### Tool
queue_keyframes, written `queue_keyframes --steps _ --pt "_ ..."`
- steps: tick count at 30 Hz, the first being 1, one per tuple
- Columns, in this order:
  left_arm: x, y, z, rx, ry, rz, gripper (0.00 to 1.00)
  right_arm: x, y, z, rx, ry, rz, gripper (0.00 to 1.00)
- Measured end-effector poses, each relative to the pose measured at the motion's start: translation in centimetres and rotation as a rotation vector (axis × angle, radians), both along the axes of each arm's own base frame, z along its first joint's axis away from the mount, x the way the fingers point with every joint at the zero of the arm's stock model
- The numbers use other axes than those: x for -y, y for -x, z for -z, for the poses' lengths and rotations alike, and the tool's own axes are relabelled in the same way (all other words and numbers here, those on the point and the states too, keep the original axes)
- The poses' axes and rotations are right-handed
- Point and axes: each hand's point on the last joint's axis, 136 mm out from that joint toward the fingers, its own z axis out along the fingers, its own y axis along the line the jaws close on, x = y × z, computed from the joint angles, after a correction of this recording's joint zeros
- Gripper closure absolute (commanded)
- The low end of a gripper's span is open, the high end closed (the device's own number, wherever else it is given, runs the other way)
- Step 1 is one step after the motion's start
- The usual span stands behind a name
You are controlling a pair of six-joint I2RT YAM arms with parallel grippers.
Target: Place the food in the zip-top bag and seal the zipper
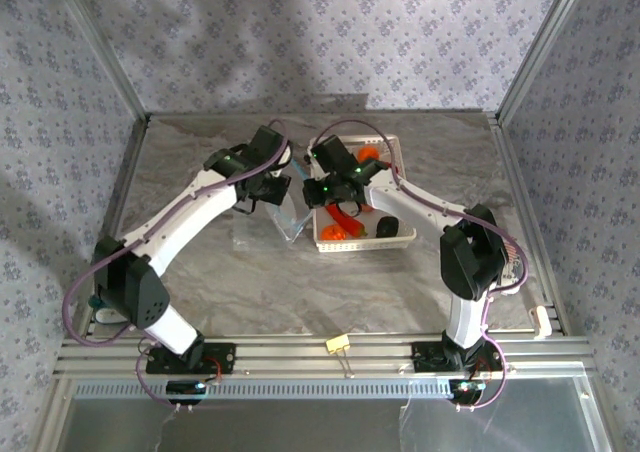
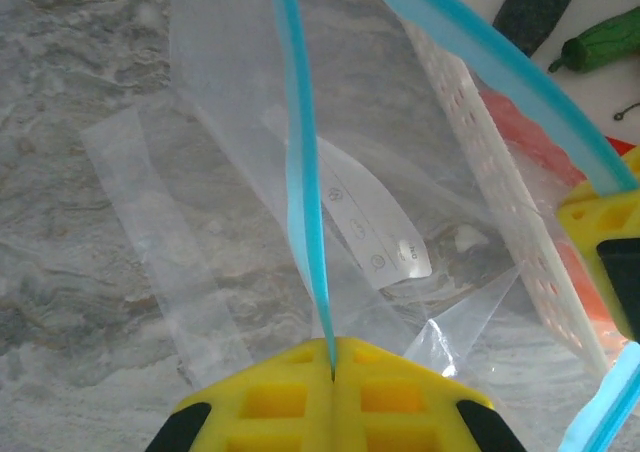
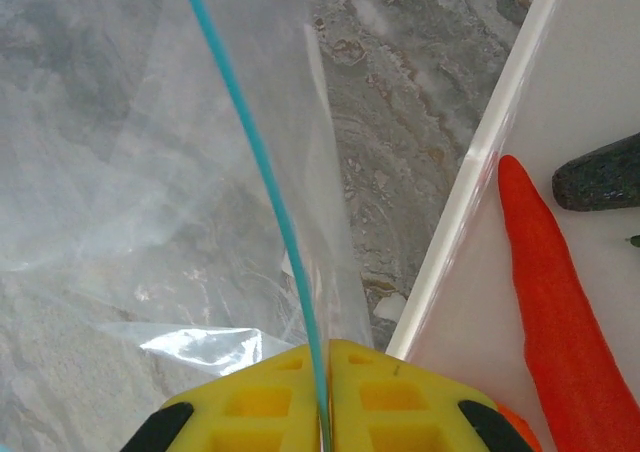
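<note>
Left fingers [image 2: 300, 384]: pressed together on the zipper [image 2: 305, 202], with one lip of the mouth pinched between the yellow pads.
Right fingers [image 3: 290, 387]: also closed, the blue strip running straight into the seam between the pads (the other lip, judging by the left wrist view).
Zip-top bag [image 1: 272, 222]: clear, hung from both grips over the counter [image 1: 200, 292], just beside the left wall of the basket [image 3: 480, 172]. The mouth is spread and it looks empty.
Food: all in the basket, including the carrot [image 3: 550, 302], the dark piece [image 3: 600, 177] and the cucumber [image 2: 600, 44].
Bearing: the food lies to the right of the bag, on the right arm's side, so the right fingers are nearer.
Long axis: the carrot lies alongside the basket wall, pointing away from the right fingers.
Next move, as I judge it: the right fingers let go and reach over the wall while the left holds the mouth up.
</note>
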Motion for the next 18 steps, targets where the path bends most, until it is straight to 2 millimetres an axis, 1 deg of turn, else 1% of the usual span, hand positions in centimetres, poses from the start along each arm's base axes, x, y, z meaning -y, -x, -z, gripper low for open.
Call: queue_keyframes --steps 4,7,9,14,16,18 --pt "1.2 -2.2 0.4 -0.008 0.034 0.005 1.00 0.6 -0.8 -0.2 0.006 -0.009 0.018 0.81" --pt "2.0 -3.6 0.7 -0.010 0.047 0.009 1.00 1.1 -1.5 -0.3 0.014 -0.016 0.036 0.73" --pt "2.5 -4.1 0.8 -0.016 0.056 0.015 1.00 1.4 -1.8 -0.4 0.015 -0.018 0.043 0.65" --pt "3.4 -5.1 0.6 -0.009 0.065 0.028 1.00 2.0 -2.2 -0.5 0.028 -0.016 0.054 0.38" --pt "3.5 -5.2 0.4 -0.005 0.067 0.031 1.00 2.6 -1.8 -0.8 0.044 -0.013 0.058 0.33" --pt "3.5 -5.2 0.4 -0.004 0.070 0.032 1.00 3.6 -1.3 -1.4 0.060 -0.009 0.068 0.32"
